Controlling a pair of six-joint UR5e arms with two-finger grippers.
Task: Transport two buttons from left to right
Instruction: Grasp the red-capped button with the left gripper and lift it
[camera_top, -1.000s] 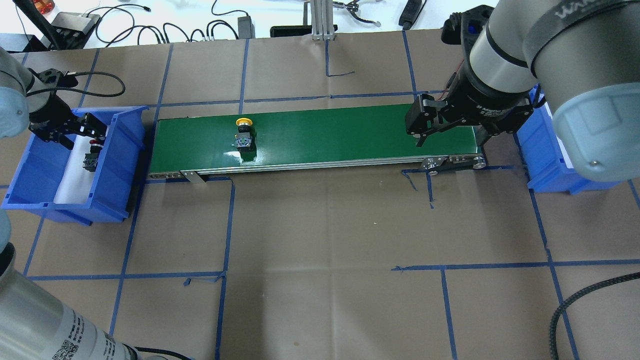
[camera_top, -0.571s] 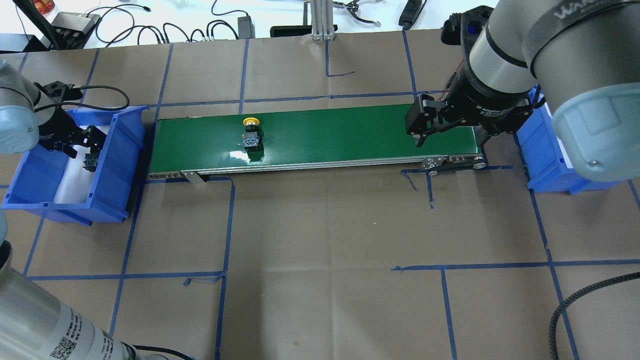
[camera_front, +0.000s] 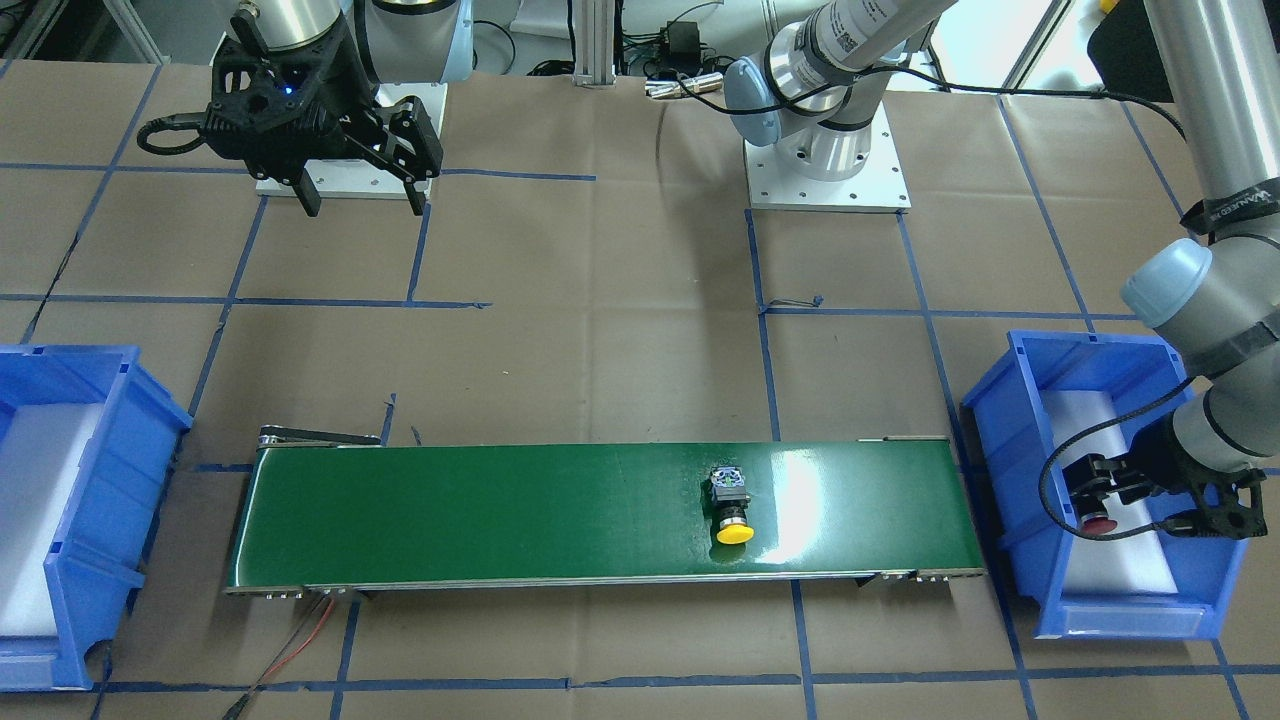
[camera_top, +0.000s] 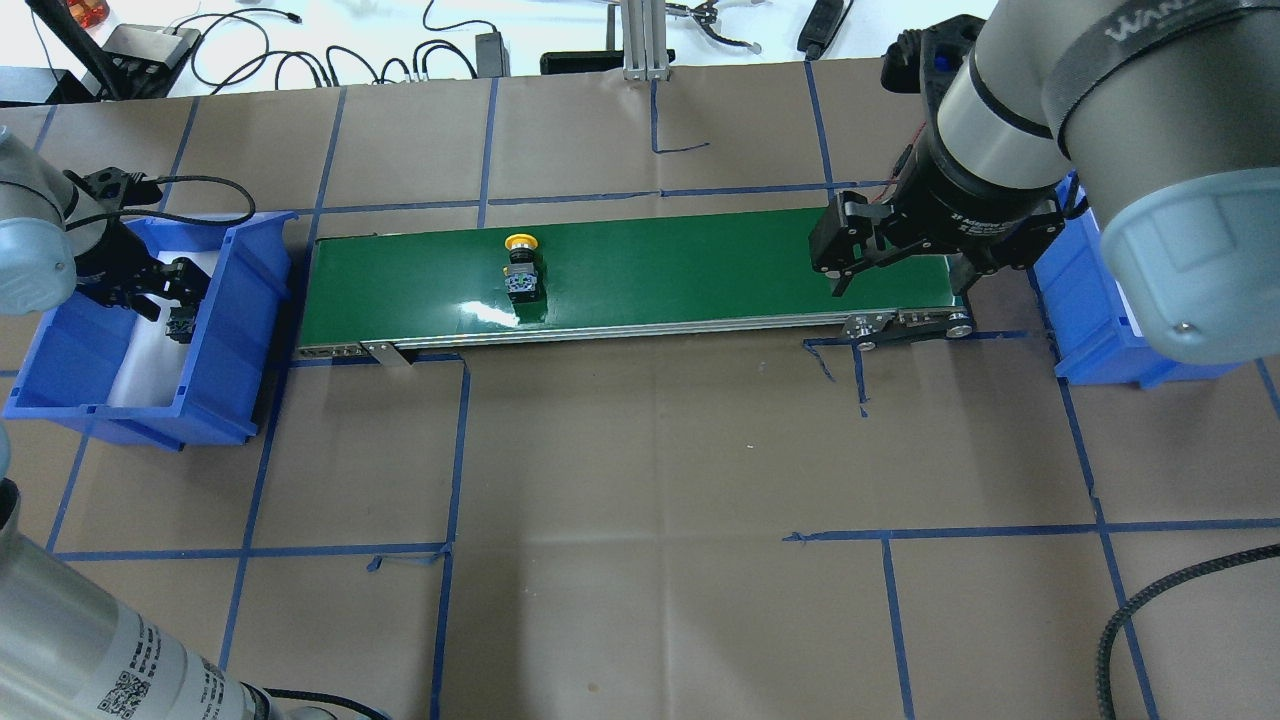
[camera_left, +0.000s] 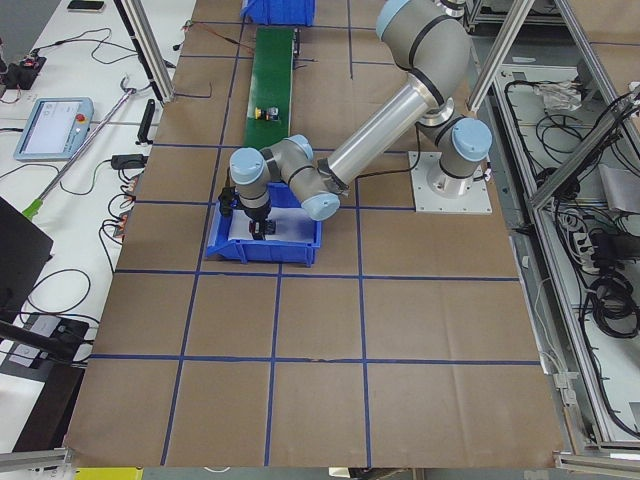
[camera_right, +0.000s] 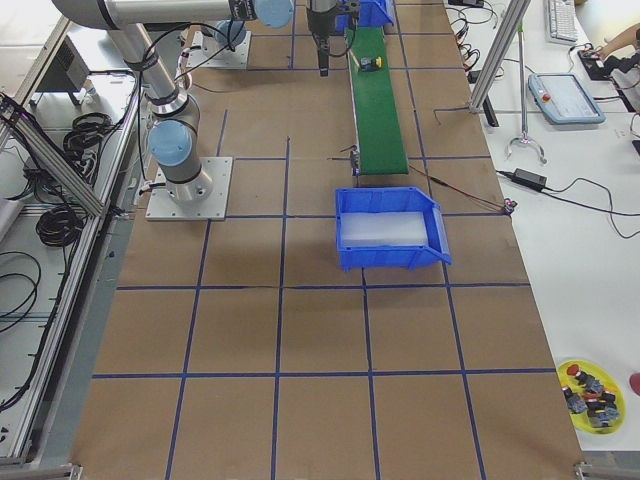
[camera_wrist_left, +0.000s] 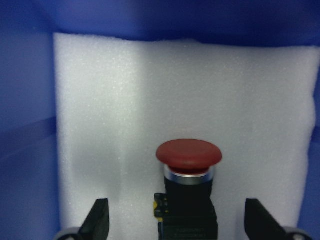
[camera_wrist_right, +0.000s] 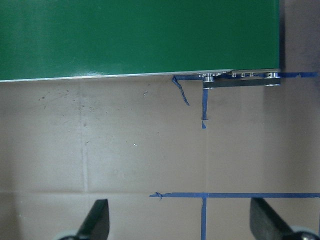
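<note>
Brown paper with a blue tape grid covers the desk (camera_front: 600, 330).

Front-facing view: a green conveyor belt (camera_front: 480, 510) lies across it. The yellow button (camera_front: 733, 510) lies on its side on the belt, nearer the end on the robot's left. Past that end stands a blue bin (camera_front: 1010, 420), where the left gripper (camera_front: 1095, 495) hangs low over the red button (camera_front: 1098, 522). The right gripper (camera_front: 364, 205) is held high near the belt's opposite end, jaws spread. A second blue bin (camera_front: 150, 420) stands past that end.

Overhead view: the yellow cap points away from the robot.

Left side view: the near arm reaches down into the bin at the belt's near end.

Right side view: the bin at the belt's near end shows a white lining.

Left wrist view: the red button rests on white foam (camera_wrist_left: 175, 90) between the fingers (camera_wrist_left: 100, 220), with a gap on each side, so the gripper is open.

Right wrist view: the fingers stand wide apart over paper beside the belt's edge.
</note>
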